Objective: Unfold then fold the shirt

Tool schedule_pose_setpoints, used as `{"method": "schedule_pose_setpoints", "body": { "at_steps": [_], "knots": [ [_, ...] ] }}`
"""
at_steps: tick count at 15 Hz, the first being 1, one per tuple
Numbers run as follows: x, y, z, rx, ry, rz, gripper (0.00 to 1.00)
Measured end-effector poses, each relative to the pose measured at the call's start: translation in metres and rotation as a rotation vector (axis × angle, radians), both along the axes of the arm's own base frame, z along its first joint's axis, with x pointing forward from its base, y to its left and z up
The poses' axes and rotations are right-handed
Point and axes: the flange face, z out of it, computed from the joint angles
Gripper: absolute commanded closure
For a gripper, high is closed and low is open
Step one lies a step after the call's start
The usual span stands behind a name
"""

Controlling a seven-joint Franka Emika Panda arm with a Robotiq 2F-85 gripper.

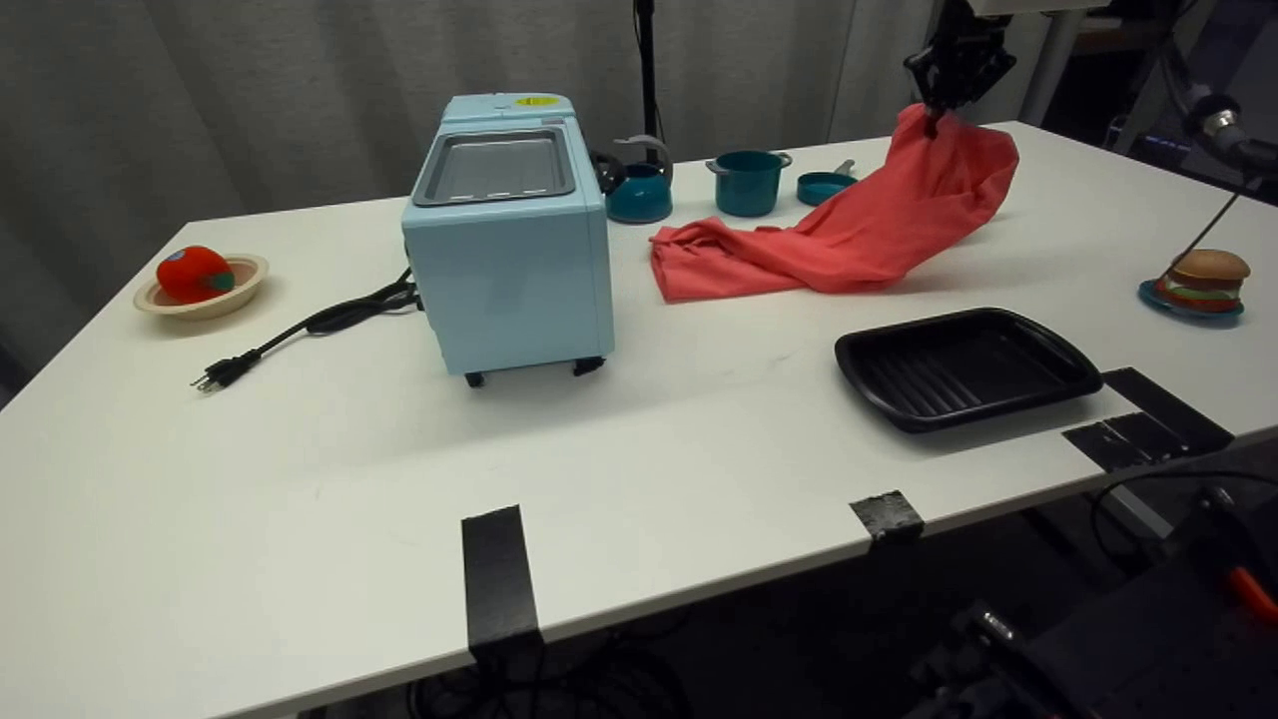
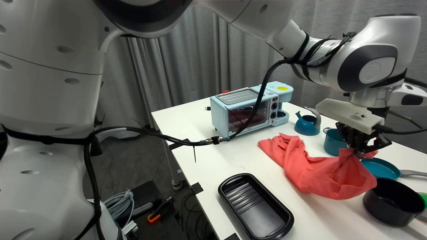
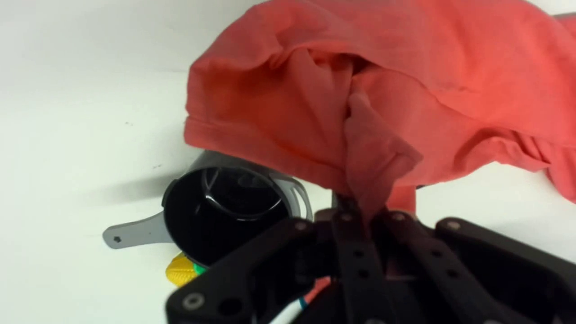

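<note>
The shirt is a coral-red cloth, bunched and creased, in both exterior views and the wrist view. My gripper is shut on a pinched part of it. This grip also shows in an exterior view and in the wrist view. The held end is raised above the table and hangs in folds. The other end lies on the table toward the toaster oven. The fingertips are partly hidden by the cloth, and I cannot tell how many layers are held.
A blue toaster oven stands beyond the shirt's lying end. A teal kettle, teal pot and teal pan stand behind the shirt. A black pot is close to the raised cloth. A black tray lies in front.
</note>
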Motion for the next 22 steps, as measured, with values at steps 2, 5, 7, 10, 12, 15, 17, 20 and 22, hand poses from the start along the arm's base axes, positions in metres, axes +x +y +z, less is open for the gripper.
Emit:
{"method": "schedule_pose_setpoints", "body": {
  "at_steps": [2,5,7,10,12,15,17,20,22],
  "knots": [
    [-0.003,0.002,0.011,-0.001,-0.016,0.001,0.98],
    [0.005,0.021,0.024,0.000,-0.044,0.026,0.98],
    [0.015,0.045,0.027,0.004,-0.068,0.048,0.98],
    [0.030,0.091,0.029,0.016,-0.098,0.090,0.98],
    [0.038,0.122,0.030,0.027,-0.119,0.120,0.98],
    [0.048,0.159,0.030,0.044,-0.163,0.146,0.98],
    [0.053,0.177,0.026,0.054,-0.188,0.154,0.98],
    [0.058,0.192,0.016,0.062,-0.214,0.158,0.98],
    [0.061,0.200,0.007,0.065,-0.223,0.164,0.85]
  ]
}}
